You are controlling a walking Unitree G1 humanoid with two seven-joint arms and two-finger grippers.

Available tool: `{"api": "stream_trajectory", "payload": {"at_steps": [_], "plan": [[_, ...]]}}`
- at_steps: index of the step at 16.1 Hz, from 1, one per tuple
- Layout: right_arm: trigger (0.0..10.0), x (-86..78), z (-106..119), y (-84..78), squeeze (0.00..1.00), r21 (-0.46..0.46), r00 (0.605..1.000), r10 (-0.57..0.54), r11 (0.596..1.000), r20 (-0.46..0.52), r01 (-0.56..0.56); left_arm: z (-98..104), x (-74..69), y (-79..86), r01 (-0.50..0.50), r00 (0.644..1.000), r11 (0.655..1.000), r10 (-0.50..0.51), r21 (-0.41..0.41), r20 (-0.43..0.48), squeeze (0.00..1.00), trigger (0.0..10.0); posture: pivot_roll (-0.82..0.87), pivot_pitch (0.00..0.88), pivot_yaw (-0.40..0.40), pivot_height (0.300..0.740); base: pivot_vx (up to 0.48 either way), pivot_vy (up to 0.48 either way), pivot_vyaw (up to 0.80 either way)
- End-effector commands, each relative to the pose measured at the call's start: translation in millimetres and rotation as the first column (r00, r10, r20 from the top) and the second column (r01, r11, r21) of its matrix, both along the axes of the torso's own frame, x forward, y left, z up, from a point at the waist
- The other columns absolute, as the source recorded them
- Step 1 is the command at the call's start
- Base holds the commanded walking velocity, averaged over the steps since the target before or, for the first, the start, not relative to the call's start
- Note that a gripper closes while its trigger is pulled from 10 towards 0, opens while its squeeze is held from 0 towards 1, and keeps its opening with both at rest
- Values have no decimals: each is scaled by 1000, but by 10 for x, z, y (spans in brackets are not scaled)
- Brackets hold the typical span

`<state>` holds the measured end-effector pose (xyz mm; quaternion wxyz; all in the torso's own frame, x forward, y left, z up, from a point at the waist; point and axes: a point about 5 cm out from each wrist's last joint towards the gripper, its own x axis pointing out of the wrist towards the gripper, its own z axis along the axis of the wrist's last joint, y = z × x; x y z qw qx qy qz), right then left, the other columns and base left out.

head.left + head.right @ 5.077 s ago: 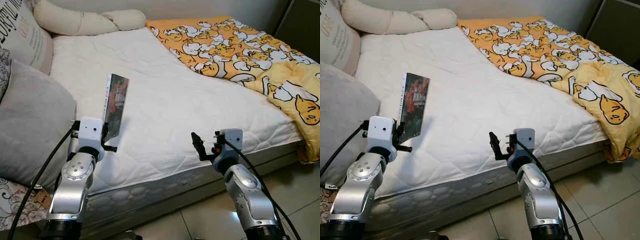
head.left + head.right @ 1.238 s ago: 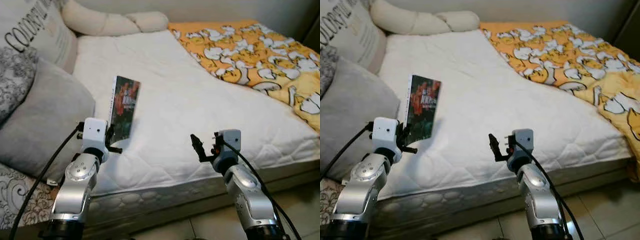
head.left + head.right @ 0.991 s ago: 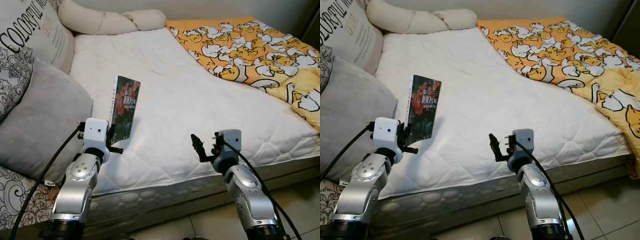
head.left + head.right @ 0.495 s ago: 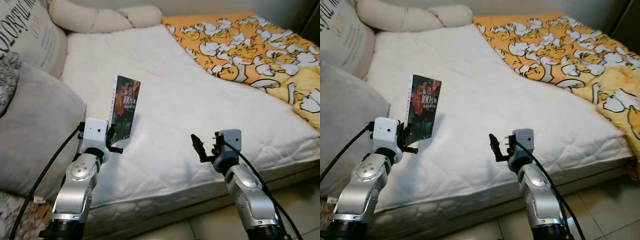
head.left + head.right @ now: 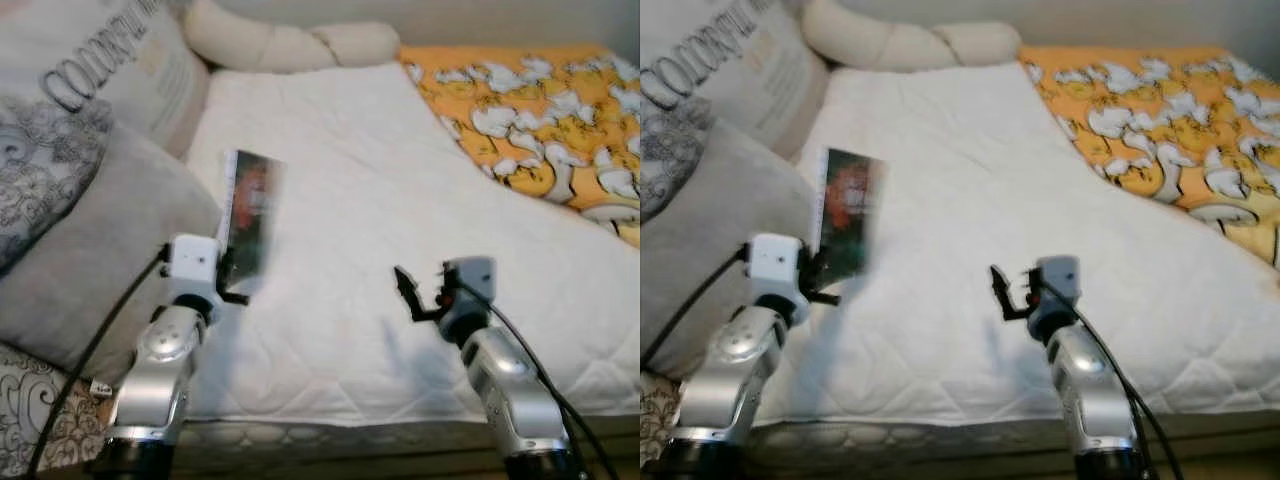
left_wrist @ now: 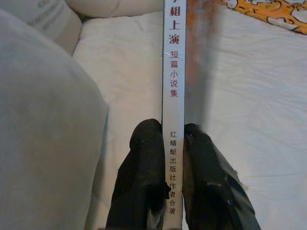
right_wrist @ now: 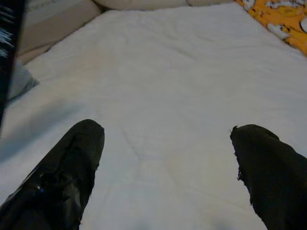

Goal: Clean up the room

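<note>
My left gripper (image 5: 228, 285) is shut on a thin book (image 5: 249, 215) with a dark, reddish cover, held upright over the left part of the white mattress (image 5: 400, 200). In the left wrist view the two black fingers (image 6: 144, 172) pinch the book's white spine (image 6: 173, 72), which bears Chinese print. My right gripper (image 5: 408, 292) hovers above the mattress near its front edge, and its fingers (image 7: 72, 163) stand wide apart with nothing between them.
A grey pillow (image 5: 90, 250) lies left of the book, with a patterned pillow (image 5: 45, 160) and a lettered cushion (image 5: 110, 60) behind it. A cream bolster (image 5: 290, 42) runs along the head end. An orange cartoon-print blanket (image 5: 540, 110) covers the right side.
The whole picture has shifted and blurred, so the camera has moved closer and leftward. The book stays in my left gripper and the right gripper stays open.
</note>
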<state>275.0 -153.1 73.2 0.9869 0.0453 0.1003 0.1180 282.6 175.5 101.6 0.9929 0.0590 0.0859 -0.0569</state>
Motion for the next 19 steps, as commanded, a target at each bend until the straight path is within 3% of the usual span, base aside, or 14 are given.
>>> {"api": "stream_trajectory", "payload": {"at_steps": [1,7,10,11,14,17,19], "plan": [[10000,-8,2,66,0,14,1000,17,1000,0,-17,112,32,38,-6,999,1000,5,17,49,0,10000,14,0,-10,740,0,0,0],[10000,0,9,59,0,12,1000,16,1000,-4,-16,125,50,14,10,999,1000,-11,9,51,0,10000,14,0,-15,740,0,0,0],[10000,2,17,36,0,-4,999,38,999,-11,-38,190,225,-54,106,994,994,-106,-2,39,0,10000,17,0,-28,740,0,0,0],[10000,-13,22,-31,0,-14,999,47,999,-12,-47,158,398,-101,172,984,985,-173,-33,-31,0,10000,0,0,-20,740,0,0,0],[10000,-110,159,-178,0,-54,980,198,979,1,-198,79,649,-296,271,941,945,-300,-184,-154,0,10000,-50,0,7,740,0,0,0],[10000,-312,233,-286,0,-56,931,360,930,-59,-363,12,768,-348,220,922,916,-307,-335,-235,0,10000,-101,0,27,740,0,0,0],[10000,-503,285,-387,0,-30,884,448,890,-134,-456,-38,806,-383,139,902,838,-327,-528,-282,0,10000,-147,0,32,740,0,0,0]]}}
